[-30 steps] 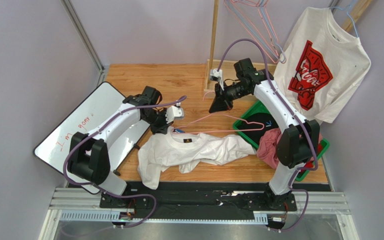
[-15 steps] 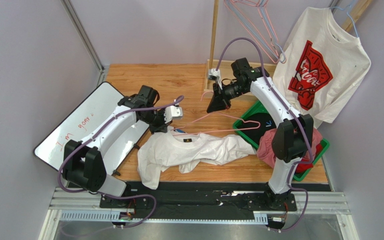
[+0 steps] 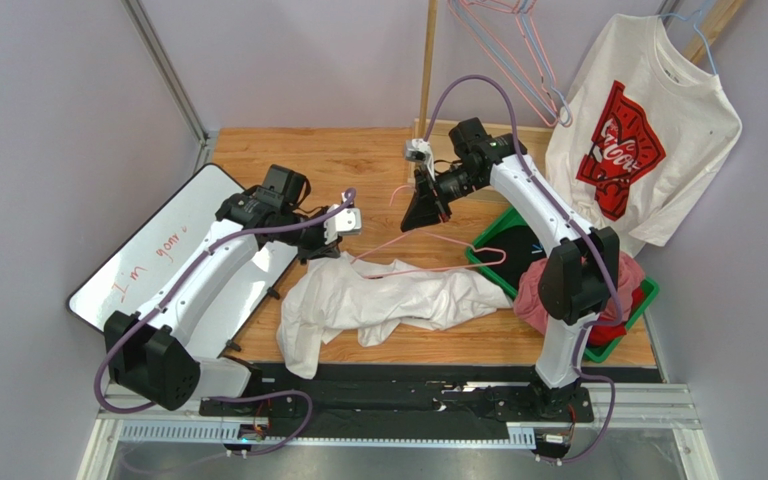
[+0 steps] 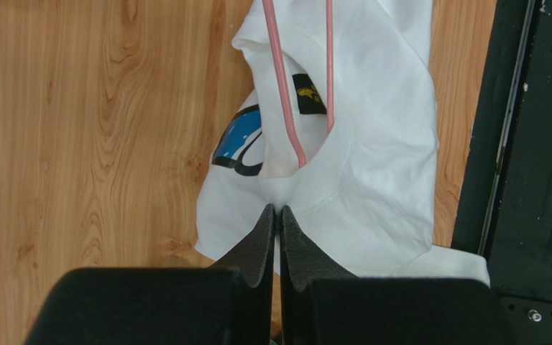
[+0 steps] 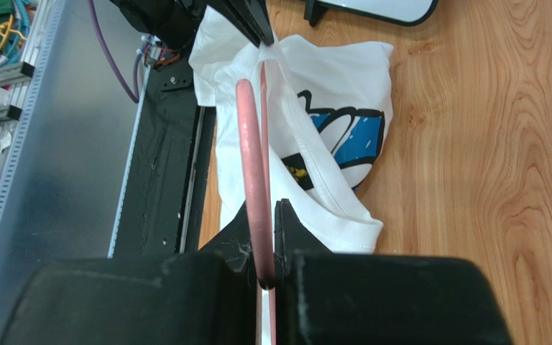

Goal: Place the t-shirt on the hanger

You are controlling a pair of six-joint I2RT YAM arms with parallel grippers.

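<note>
The white t-shirt (image 3: 398, 298) lies crumpled on the wooden table. My left gripper (image 3: 332, 252) is shut on its collar edge (image 4: 276, 210) and holds the neck opening up. The dark neck label (image 4: 307, 93) shows inside the opening, and the bluish print (image 4: 237, 140) outside it. My right gripper (image 3: 421, 212) is shut on the thin pink hanger (image 3: 428, 243), near its hook, and holds it tilted above the table. One end of the hanger (image 4: 286, 108) reaches into the neck opening. In the right wrist view the hanger (image 5: 251, 158) runs from my right gripper (image 5: 266, 210) to the t-shirt (image 5: 329, 79).
A green bin (image 3: 503, 228) with pink and red clothes (image 3: 543, 290) stands at the right. A whiteboard (image 3: 158, 250) lies at the left. A white t-shirt with a red graphic (image 3: 648, 130) hangs at the back right, beside spare hangers (image 3: 518, 50) and a wooden post (image 3: 426, 70).
My left gripper has pulled the collar up, so the label no longer shows from above. My right gripper has moved left with the hanger, whose end has gone further into the neck.
</note>
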